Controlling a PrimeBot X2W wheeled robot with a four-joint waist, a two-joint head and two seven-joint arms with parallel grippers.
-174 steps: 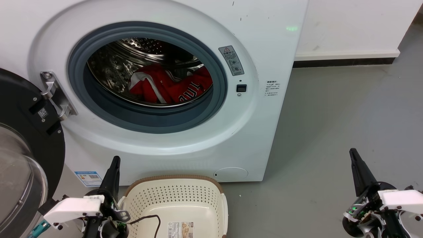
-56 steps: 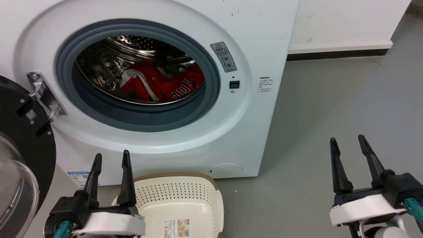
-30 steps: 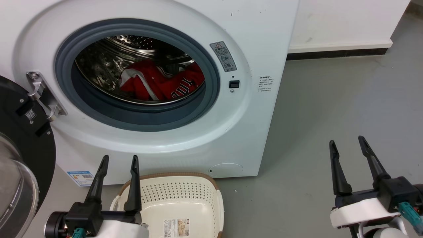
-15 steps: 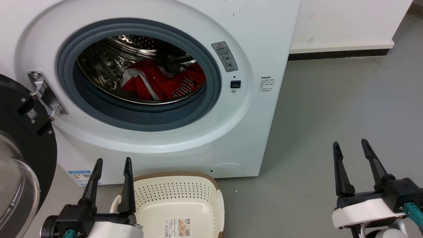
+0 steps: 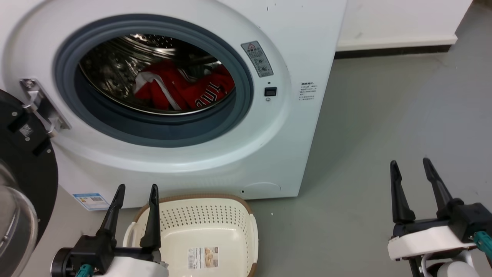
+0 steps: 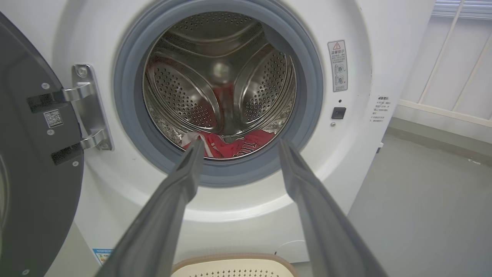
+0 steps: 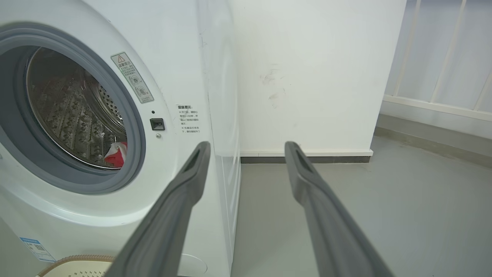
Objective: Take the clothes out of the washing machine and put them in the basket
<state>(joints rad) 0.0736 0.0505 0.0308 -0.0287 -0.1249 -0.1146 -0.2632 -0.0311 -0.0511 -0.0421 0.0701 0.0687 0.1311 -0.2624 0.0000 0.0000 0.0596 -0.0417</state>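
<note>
A grey floor spreads from 3 to 6 o'clock in the head view. At 1 o'clock a white wall meets it along a dark skirting strip. In the right wrist view, pale vertical bars, perhaps a railing, stand at 2 o'clock.

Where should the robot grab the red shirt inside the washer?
Probably the raised fold with the white stripe, at the front of the clothes. They lie crumpled low in the drum of the washing machine, so a fold pinches easier than flat cloth. Come straight in over the grey rim with the open left gripper, which faces it.
</note>
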